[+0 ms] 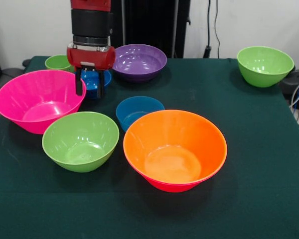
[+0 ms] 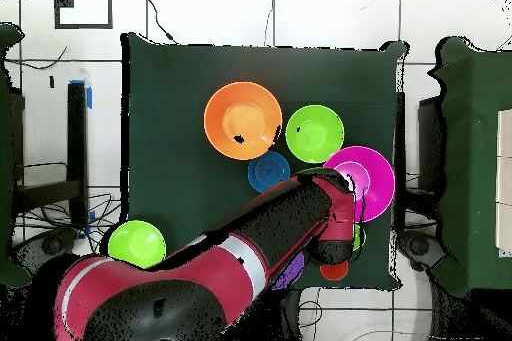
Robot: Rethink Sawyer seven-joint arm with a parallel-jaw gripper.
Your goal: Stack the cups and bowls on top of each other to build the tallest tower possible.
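My gripper (image 1: 89, 93) hangs open at the back left, its fingers (image 1: 78, 85) in front of a small blue bowl (image 1: 94, 79) on the cloth. A light-green cup (image 1: 57, 62) stands just behind it on the left. The bowls stand singly: big pink bowl (image 1: 37, 99), green bowl (image 1: 80, 140), second small blue bowl (image 1: 138, 110), big orange bowl (image 1: 174, 149), purple bowl (image 1: 139, 62), and another green bowl (image 1: 265, 64) at the far right. No tower is in view. From overhead the arm (image 2: 260, 242) hides the gripper, and an orange cup (image 2: 334, 271) peeks out beside it.
The dark green cloth table (image 1: 259, 164) has bare room at the front and right. Cables and a dark box (image 1: 296, 84) lie off the right edge. Overhead, chairs or stands flank the table (image 2: 160, 107) on both sides.
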